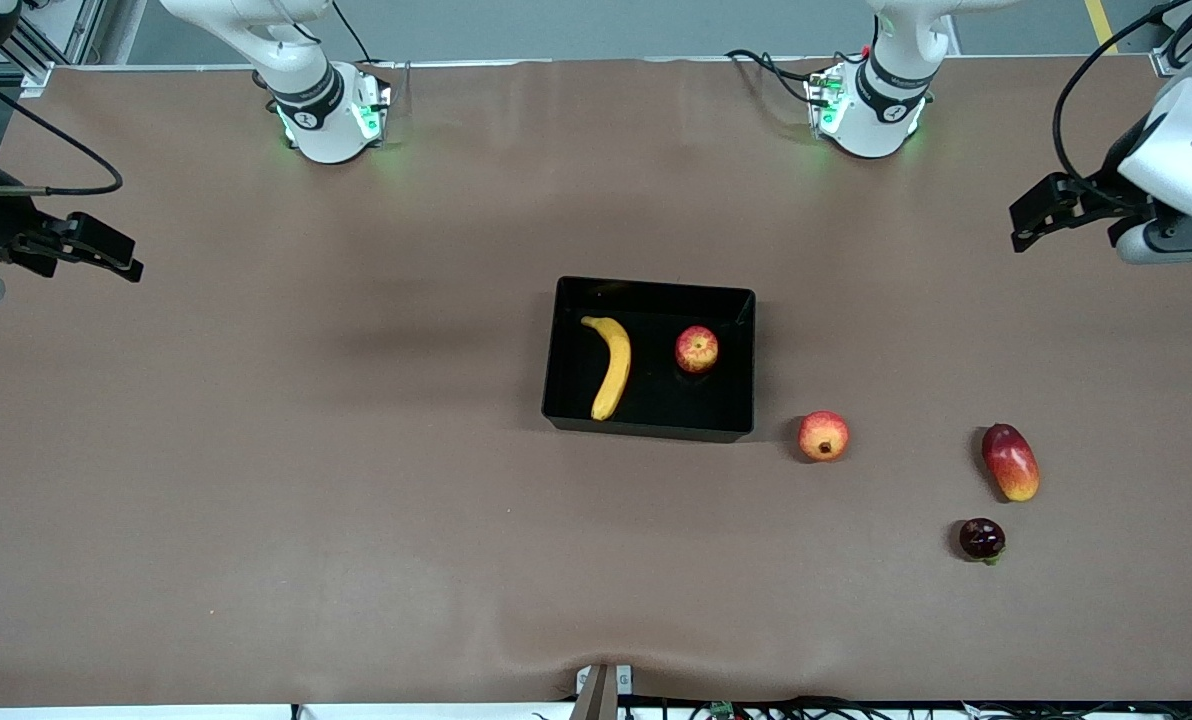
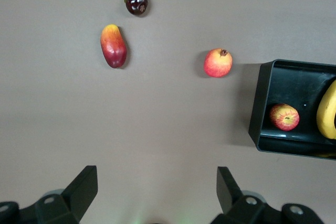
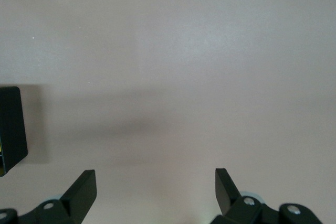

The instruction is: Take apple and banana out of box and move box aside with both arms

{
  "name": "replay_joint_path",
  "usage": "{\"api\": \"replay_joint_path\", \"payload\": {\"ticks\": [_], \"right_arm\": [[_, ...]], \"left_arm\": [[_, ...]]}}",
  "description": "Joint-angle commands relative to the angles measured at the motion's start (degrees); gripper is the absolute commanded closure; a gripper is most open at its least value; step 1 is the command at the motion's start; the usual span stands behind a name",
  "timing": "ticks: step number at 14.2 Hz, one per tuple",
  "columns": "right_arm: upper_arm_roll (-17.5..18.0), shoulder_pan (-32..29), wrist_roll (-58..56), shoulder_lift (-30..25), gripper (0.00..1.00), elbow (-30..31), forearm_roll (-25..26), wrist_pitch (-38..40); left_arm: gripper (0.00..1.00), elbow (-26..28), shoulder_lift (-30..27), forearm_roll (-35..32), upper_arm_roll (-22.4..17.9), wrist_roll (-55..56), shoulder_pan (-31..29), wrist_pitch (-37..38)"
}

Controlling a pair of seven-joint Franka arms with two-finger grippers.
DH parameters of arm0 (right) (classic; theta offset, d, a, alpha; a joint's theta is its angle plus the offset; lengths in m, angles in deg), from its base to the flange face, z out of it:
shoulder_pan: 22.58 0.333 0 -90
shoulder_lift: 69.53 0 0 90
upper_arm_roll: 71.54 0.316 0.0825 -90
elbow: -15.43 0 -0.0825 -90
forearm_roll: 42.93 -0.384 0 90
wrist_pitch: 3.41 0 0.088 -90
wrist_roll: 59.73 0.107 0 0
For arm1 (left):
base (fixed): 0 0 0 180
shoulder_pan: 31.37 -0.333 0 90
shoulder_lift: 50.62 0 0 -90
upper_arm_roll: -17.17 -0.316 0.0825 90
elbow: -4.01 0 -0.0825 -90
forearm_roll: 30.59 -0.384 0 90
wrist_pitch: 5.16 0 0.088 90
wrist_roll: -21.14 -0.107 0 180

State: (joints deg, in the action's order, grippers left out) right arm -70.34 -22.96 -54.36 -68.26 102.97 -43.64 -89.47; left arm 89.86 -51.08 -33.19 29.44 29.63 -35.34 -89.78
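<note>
A brown desk [image 1: 256, 480] carries three loose fruits toward the left arm's end. An orange-red round fruit with a dark crown [image 1: 823, 436] lies there. At its three o'clock rests an oblong red-yellow mango [image 1: 1010, 462], and at the mango's six o'clock sits a small dark purple fruit [image 1: 982, 539].

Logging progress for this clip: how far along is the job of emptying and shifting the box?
Nothing done yet: the banana and apple lie in the box. Nothing in hand: the left hand and right hand wait open at the table ends. Left: both fruits out, box aside.
</note>
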Motion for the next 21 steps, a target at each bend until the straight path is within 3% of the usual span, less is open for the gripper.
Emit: {"api": "replay_joint_path", "payload": {"ticks": [1, 5, 8, 11, 17, 21], "right_arm": [[0.3, -0.2, 0.8, 0.1, 0.00, -0.5, 0.2, 0.5], [0.3, -0.1, 0.8, 0.1, 0.00, -0.5, 0.2, 0.5], [0.3, -0.1, 0.8, 0.1, 0.00, -0.5, 0.2, 0.5], [0.3, -0.1, 0.8, 0.1, 0.00, -0.5, 0.2, 0.5], [0.3, 0.0, 0.8, 0.1, 0.00, -0.5, 0.2, 0.5], [0.3, 0.0, 0.8, 0.1, 0.00, -0.5, 0.2, 0.5]], "left_arm": [[0.00, -1.1, -0.1, -0.5, -0.2, -1.8, -2.0, 0.1], [0.00, -0.9, 1.9, 1.3, 0.3, -0.2, -1.3, 0.1], [0.00, -0.2, 5.1, 6.5, 3.0, 9.9, -0.1, -3.6], [0.00, 0.4, 8.6, 5.9, 6.4, 15.7, 2.4, -7.6], [0.00, 11.8, 12.1, 5.6, 6.5, 31.5, 10.4, -19.8], [0.00, 14.0, 16.9, 4.3, 6.5, 40.5, 15.3, -24.4]]}}
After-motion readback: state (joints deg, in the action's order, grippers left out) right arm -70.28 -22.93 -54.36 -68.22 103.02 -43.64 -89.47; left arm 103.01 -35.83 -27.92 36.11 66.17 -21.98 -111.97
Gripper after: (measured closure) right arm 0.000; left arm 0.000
